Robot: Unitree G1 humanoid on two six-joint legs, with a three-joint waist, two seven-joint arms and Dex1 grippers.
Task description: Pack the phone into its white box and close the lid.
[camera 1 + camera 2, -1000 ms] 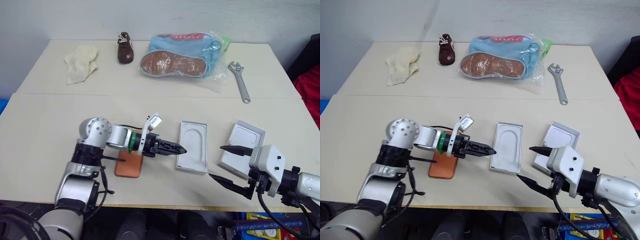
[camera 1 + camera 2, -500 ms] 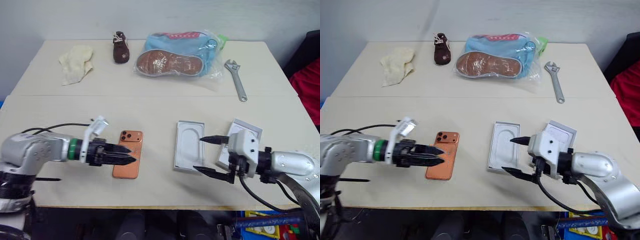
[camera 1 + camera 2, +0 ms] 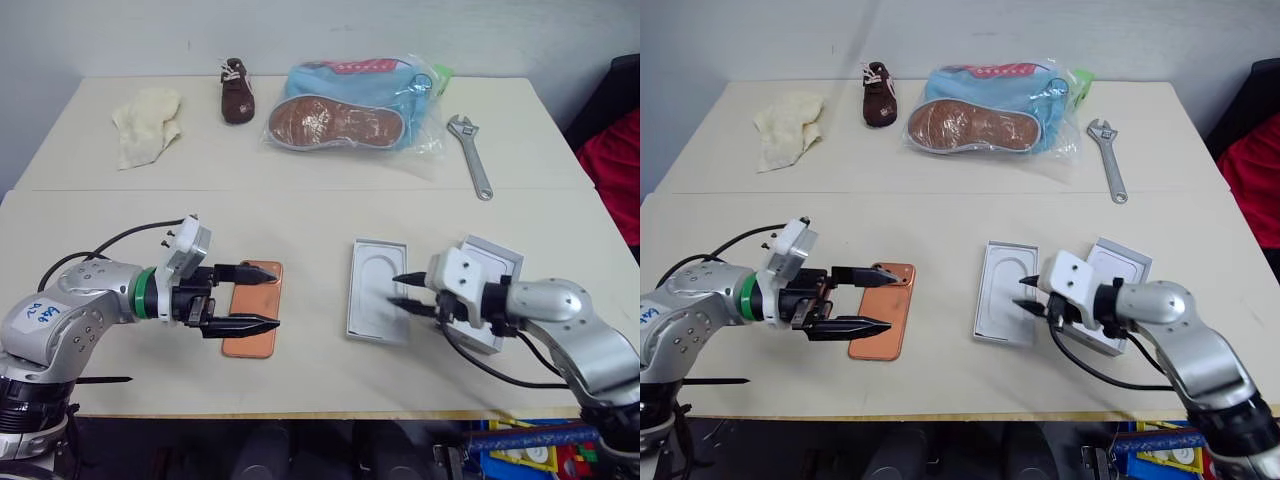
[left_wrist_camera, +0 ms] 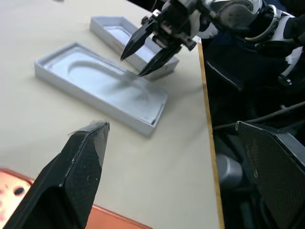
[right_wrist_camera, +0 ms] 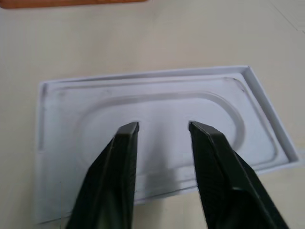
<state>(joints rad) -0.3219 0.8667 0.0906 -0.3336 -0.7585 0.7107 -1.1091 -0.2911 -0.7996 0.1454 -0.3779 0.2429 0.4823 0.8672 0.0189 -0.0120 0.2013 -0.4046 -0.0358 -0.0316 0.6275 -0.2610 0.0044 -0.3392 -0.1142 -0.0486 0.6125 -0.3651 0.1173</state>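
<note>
Table | left claw (image 3: 279,300) wide over phone (image 3: 248,342) | right claw (image 3: 394,289) narrowed above insert (image 3: 368,265)

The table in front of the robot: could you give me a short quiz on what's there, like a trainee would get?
1. True or false: the phone lies inside a box.
2. What lies to the right of the bagged shoe? A wrench, B hammer, C spoon.
3. Which arm's jaws point at the tray with the oval recess?
Key: 1 false, it lies bare on the table; 2 A; 3 the right arm's jaws.
</note>
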